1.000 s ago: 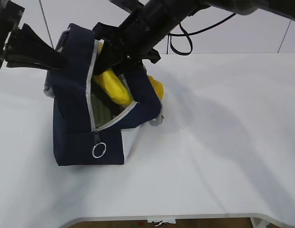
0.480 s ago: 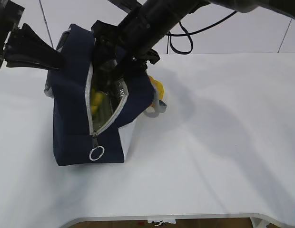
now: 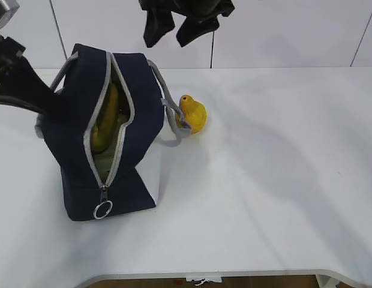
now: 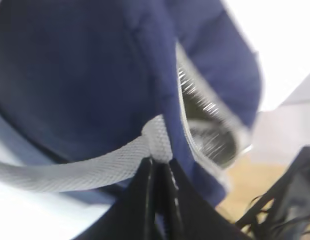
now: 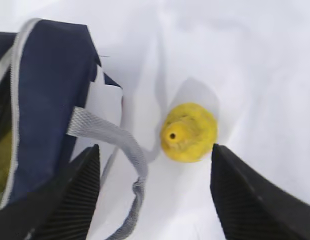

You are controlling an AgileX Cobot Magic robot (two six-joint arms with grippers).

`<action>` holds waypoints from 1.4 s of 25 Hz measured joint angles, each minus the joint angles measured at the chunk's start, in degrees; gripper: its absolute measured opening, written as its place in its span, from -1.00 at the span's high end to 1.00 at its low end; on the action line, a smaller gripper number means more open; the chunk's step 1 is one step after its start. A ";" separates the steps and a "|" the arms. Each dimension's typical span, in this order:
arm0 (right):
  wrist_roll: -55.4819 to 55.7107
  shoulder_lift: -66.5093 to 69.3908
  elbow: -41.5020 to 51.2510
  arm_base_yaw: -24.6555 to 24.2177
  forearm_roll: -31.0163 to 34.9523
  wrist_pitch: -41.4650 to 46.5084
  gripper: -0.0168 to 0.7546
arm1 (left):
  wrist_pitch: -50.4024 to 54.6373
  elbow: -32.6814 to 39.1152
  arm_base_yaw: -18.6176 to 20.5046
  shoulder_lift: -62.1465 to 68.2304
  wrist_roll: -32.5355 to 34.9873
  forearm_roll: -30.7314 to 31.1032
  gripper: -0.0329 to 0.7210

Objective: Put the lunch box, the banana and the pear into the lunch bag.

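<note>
Yellow banana [image 3: 107, 117] stands upright inside the lunch bag [image 3: 72, 120]; left end effector [image 4: 157, 187] pinches its handle [image 4: 80, 170], right end effector [image 5: 155, 192] gapes above the pear [image 5: 190, 132].

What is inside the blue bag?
A banana shows through the bag's open zipper. Something pale green lies below it; the rest inside is hidden. The pear sits outside.

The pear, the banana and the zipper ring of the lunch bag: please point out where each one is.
pear [image 5: 190, 132]: right wrist view, on its yellow body beside the stem end.
banana [image 3: 106, 123]: exterior view, on the yellow part showing through the bag's opening.
zipper ring [image 3: 102, 210]: exterior view, on the metal ring's rim.
</note>
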 joint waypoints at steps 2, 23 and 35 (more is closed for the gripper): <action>1.26 0.00 0.00 0.00 -4.66 0.11 -0.42 | 0.00 0.00 0.00 0.00 0.00 3.68 0.92; 5.26 10.86 -0.15 0.00 -14.67 -1.94 -0.41 | 0.82 0.00 0.00 0.00 -5.15 12.65 0.92; 6.99 14.21 -0.15 0.00 -15.15 -4.66 -0.41 | 0.86 0.00 0.00 0.00 -5.23 13.40 0.92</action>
